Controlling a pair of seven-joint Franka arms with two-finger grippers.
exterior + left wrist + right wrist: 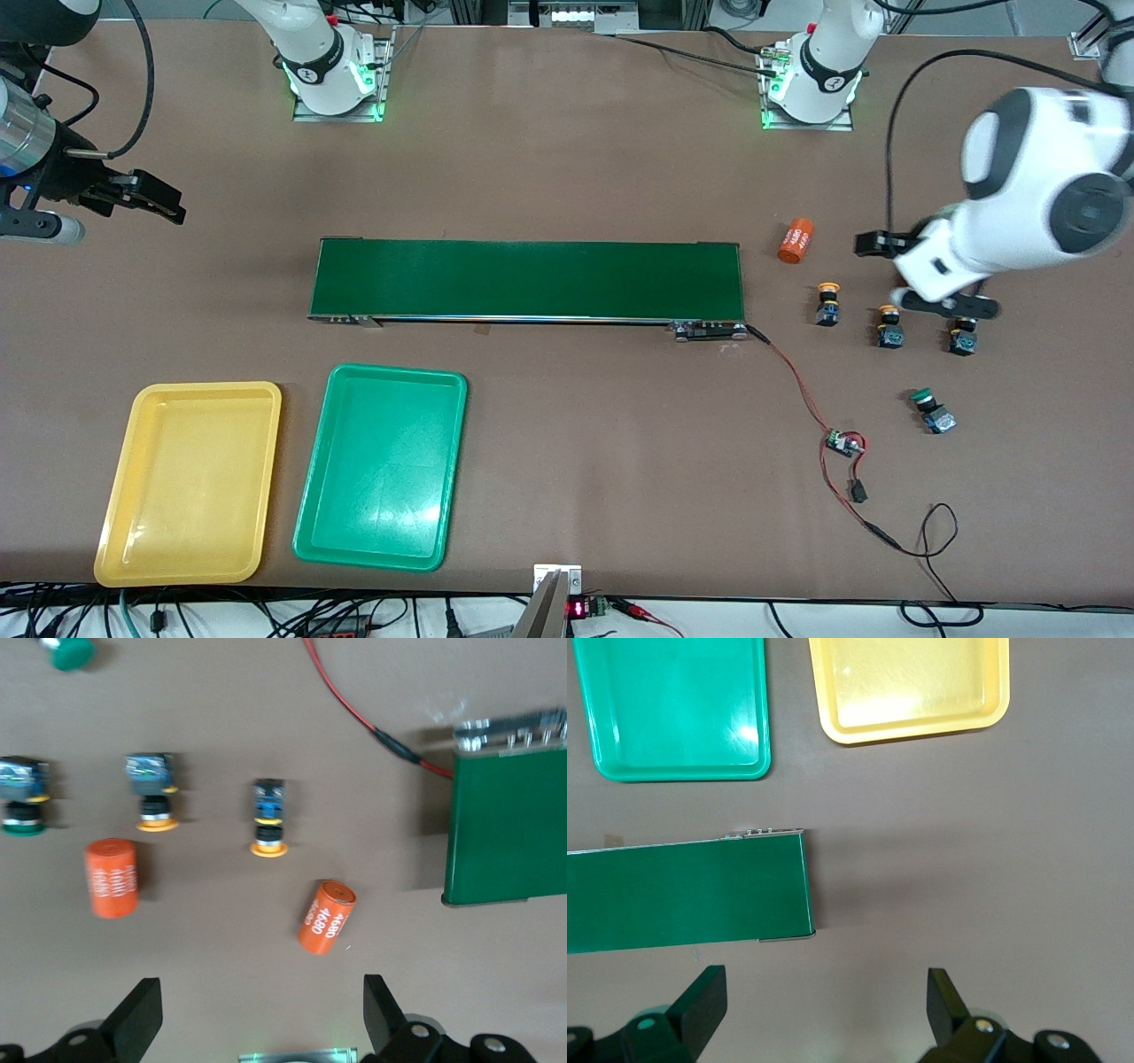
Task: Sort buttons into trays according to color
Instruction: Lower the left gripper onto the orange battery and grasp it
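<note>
1. Left gripper [921, 275], jaws wide and empty, hovers over the buttons [889, 326] at the frame's right, probably lining up a pick
2. Right gripper [146, 197], also wide, waits upper left
3. Count: two yellow buttons, two green; two trays [190, 483], lower left, both empty

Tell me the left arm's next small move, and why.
Probably lower the open left gripper onto an orange cylinder beneath it. All four buttons sit loose on the table, and the yellow tray and green tray hold nothing. The right gripper waits open.
</note>
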